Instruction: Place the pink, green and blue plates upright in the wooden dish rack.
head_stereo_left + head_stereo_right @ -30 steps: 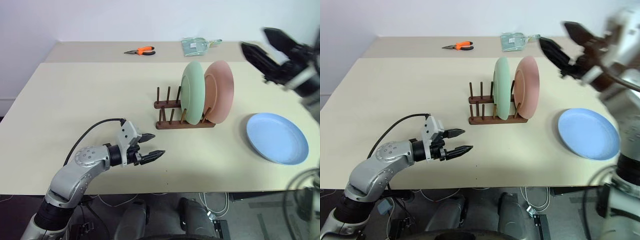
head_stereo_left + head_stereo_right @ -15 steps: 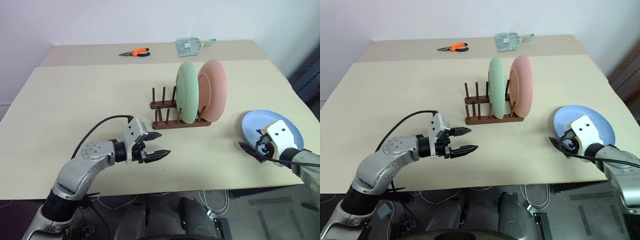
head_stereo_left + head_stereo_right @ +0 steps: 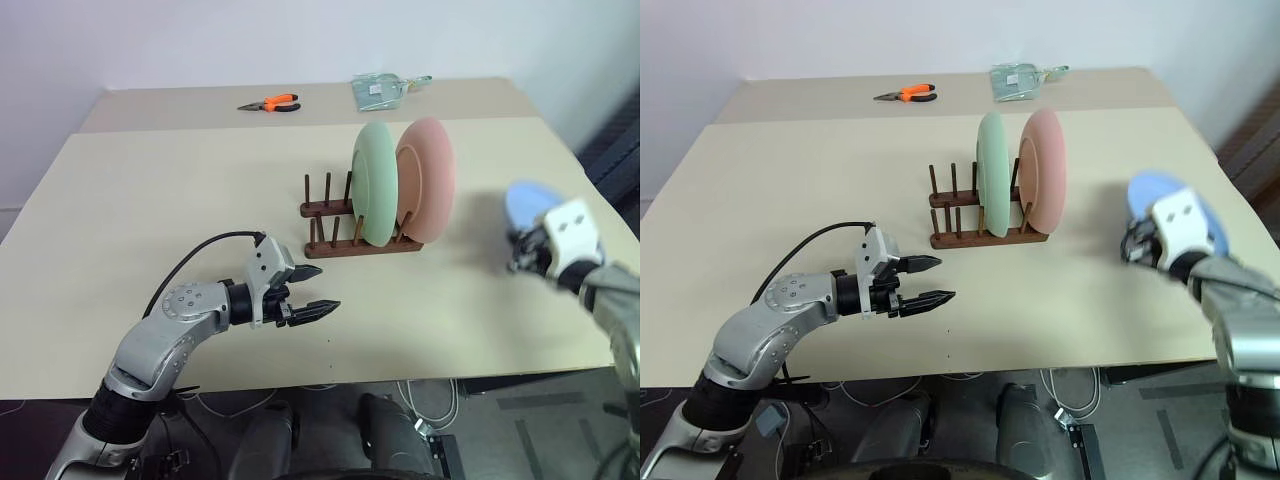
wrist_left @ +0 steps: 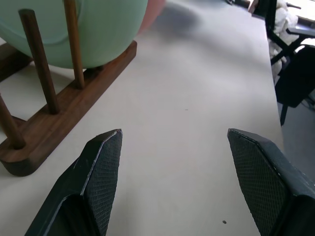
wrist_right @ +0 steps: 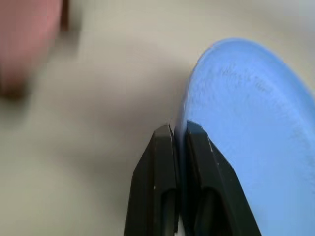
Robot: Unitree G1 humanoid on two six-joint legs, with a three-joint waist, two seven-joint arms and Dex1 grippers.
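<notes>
The green plate (image 3: 377, 197) and the pink plate (image 3: 430, 180) stand upright side by side at the right end of the wooden dish rack (image 3: 340, 248); the pegs on its left side hold nothing. My right gripper (image 5: 178, 129) is shut on the near rim of the blue plate (image 5: 256, 113), which hangs tilted above the table to the right of the rack (image 3: 528, 203). Over the table in front of the rack and to its left, my left gripper (image 3: 322, 290) is open with nothing between its fingers (image 4: 103, 162).
Orange-handled pliers (image 3: 272, 102) and a clear plastic packet (image 3: 385, 90) lie on the far table behind. The near table's (image 3: 150, 200) right edge runs just past the blue plate, with dark furniture beyond it.
My right gripper came down from high up to the blue plate's near rim, shut on it and raised it off the table. The left arm stayed put.
</notes>
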